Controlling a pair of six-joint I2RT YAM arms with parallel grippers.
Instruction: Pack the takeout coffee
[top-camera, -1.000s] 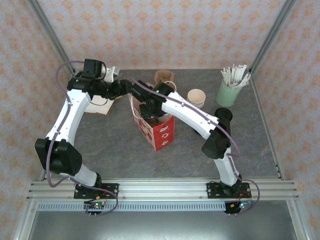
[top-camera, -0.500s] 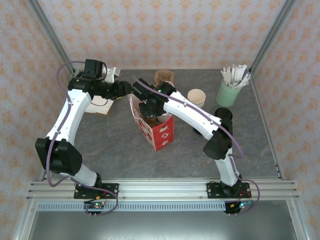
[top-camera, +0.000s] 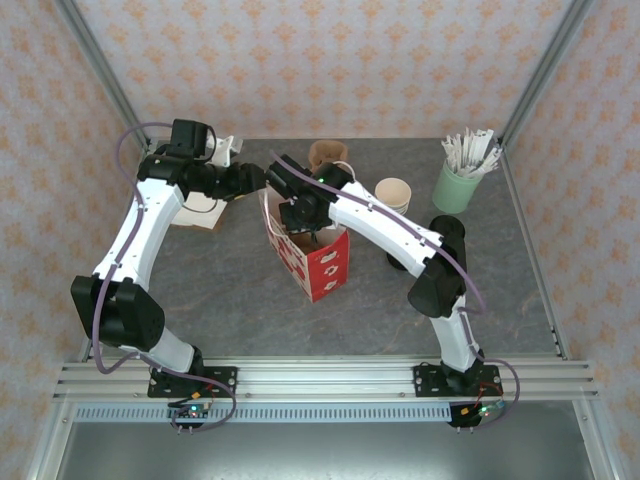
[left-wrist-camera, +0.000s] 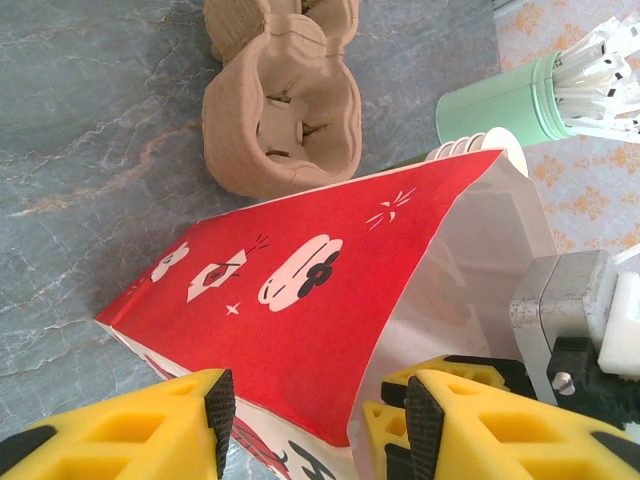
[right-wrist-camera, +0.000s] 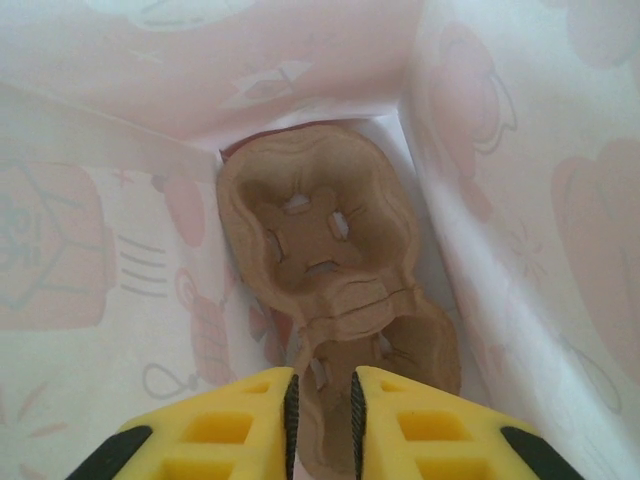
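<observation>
Narrowing the right pincer (right-wrist-camera: 322, 385) inside the red bag (top-camera: 325, 268) since a second ago, seemingly to pinch the pulp carrier (right-wrist-camera: 315, 235). Keeping the left pincer (left-wrist-camera: 315, 390) spread astride the bag's rim.

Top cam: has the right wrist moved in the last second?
Yes, slightly: the right wrist has crept farther back and rightward, closer to the brown cup carrier, which stayed put.

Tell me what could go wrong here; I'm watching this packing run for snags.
The brown pulp cup carrier sits crooked inside the red paper bag, loose below the right fingers; it may wedge against the walls. The left fingers only straddle the bag's rim, so the bag could tip.
</observation>
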